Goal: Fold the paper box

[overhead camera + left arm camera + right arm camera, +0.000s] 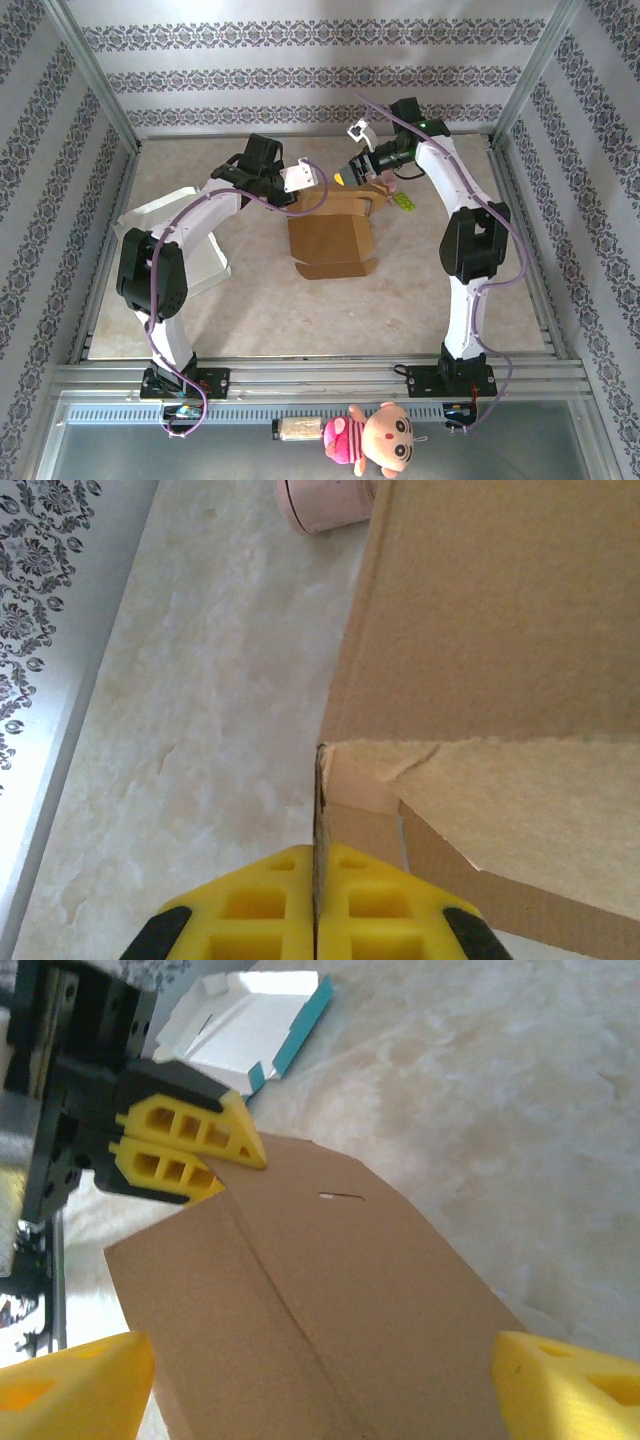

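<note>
Paper box (335,235) is sitting mid-table, brown cardboard, part folded. One panel is lying flat toward the arm bases and the far flaps are standing up between the two grippers.

Left gripper (315,865) is pinching a thin cardboard edge of the box. Its yellow fingers (250,910) are pressing together with the sheet running straight between them. In the right wrist view the same gripper (235,1155) is biting the far corner of a creased panel, near a small slot (342,1197).

Right gripper (322,1350) is standing spread wide, one yellow fingertip off each side edge of that panel. Cannot tell whether either tip is touching the cardboard.

Open room:
- Bare marble table (300,320) is showing across the whole near half, in front of the box's flat panel.
- To the left, a white flat carton (170,215) with a teal edge is lying under the left arm, apart from the box.
- A green piece (405,203) is lying just right of the far flaps, below the right arm.
- A pink object (320,505) is sitting beside the box's upright wall in the left wrist view; contact unclear.
- Patterned walls (300,80) are closing in the left, far and right sides.
</note>
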